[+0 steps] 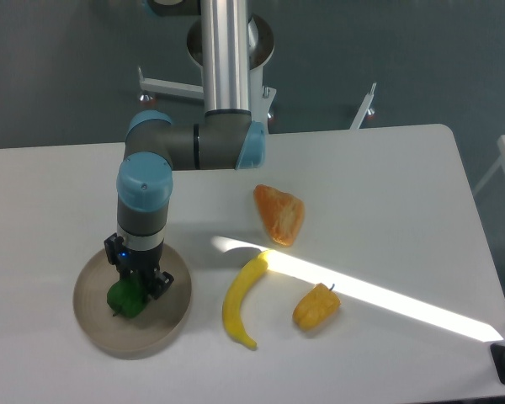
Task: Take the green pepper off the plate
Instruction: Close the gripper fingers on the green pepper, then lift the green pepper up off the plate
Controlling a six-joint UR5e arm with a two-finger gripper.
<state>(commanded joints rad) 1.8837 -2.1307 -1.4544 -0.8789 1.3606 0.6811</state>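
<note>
Gripper [133, 286] low over plate [97, 326], fingers [156, 282] straddling green pepper [124, 300] directly beneath; whether clamped, cannot tell. Pepper sits on plate on bench [387, 185].

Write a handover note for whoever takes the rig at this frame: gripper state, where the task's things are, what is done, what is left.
Gripper: down over the green pepper, jaws either side of it; whether they have closed on it cannot be told from this view.
Green pepper: on the plate, at its left-centre, not lifted.
Plate: at the table's front left.
Nearby, off the plate: banana, small yellow-orange pepper, orange piece.
Done: approach and descent.
Left: confirm the grasp, lift the pepper clear of the plate.
</note>
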